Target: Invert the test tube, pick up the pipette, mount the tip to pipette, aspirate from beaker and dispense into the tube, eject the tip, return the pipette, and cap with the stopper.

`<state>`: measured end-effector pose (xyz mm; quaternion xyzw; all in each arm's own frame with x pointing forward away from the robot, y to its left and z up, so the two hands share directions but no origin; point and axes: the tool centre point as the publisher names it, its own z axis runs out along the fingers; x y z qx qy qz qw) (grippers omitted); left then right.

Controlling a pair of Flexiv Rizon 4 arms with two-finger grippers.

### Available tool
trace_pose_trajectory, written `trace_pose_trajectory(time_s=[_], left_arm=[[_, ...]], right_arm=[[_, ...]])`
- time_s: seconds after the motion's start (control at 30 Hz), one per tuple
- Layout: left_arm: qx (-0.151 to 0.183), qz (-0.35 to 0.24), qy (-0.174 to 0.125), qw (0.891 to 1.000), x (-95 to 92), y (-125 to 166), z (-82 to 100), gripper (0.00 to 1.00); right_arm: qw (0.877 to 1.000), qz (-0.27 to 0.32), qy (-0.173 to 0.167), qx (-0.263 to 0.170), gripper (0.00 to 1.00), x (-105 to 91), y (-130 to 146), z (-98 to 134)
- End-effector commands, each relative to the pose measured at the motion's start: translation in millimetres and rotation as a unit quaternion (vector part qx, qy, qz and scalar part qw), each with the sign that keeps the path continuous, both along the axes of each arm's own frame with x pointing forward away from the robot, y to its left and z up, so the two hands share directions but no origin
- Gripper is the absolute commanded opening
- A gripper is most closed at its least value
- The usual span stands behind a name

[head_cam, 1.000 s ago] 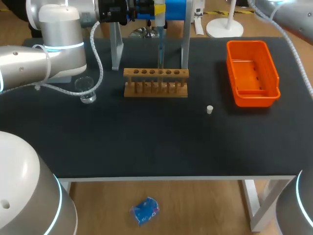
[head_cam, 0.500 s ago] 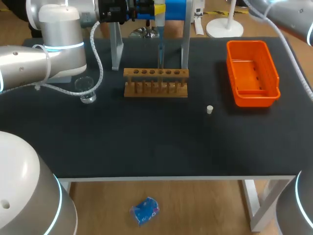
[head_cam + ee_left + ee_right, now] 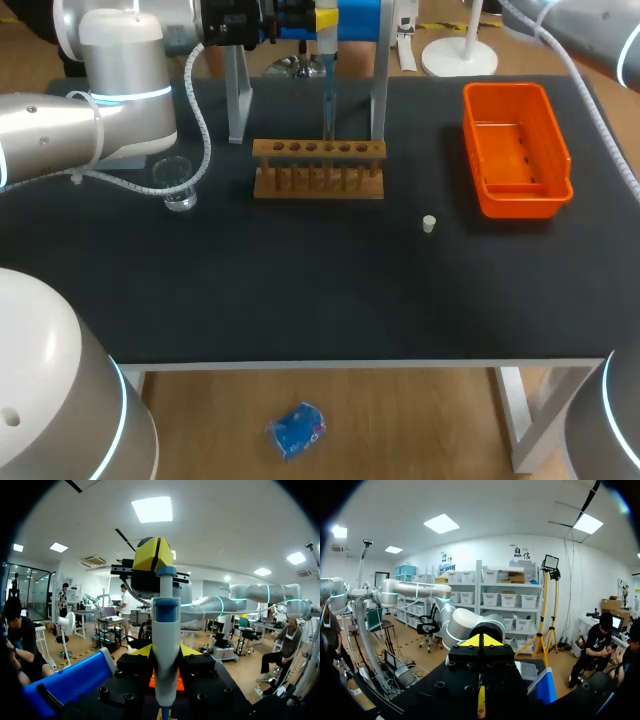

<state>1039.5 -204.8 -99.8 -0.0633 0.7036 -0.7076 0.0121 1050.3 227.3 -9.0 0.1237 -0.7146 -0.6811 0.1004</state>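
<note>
In the head view my left gripper (image 3: 325,18) is at the table's far edge, shut on the pipette (image 3: 328,75). The pipette hangs upright and its thin tip comes down to the wooden tube rack (image 3: 318,168). The left wrist view shows the pipette's white and blue body (image 3: 166,645) clamped between the yellow-tipped fingers of the left gripper (image 3: 152,554). I cannot make out a test tube in the rack. A glass beaker (image 3: 178,183) stands left of the rack. The small white stopper (image 3: 429,223) lies right of it. My right gripper (image 3: 480,641) is shut on nothing, off the table.
An orange bin (image 3: 515,190) sits at the right of the table. The pipette stand, with its metal legs (image 3: 237,100) and blue top (image 3: 358,18), rises behind the rack. My left arm's big joint (image 3: 120,80) hangs over the beaker's corner.
The left arm and pipette hold still. Only the right arm's link at the top right corner has shifted a little.
</note>
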Motion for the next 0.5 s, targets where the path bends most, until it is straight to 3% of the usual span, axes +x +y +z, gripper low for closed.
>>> trace_pose_trajectory(time_s=[0.03,0.5], left_arm=[[0.000,0.001,0.000,1.000,0.4,-0.6,-0.1,0.00],[0.000,0.001,0.000,1.000,0.4,-0.6,-0.1,0.00]], right_arm=[[1.000,0.009,0.004,0.000,0.00,5.6,0.1,-2.4],[1.000,0.011,0.011,0.001,0.00,4.4,1.8,-7.4]])
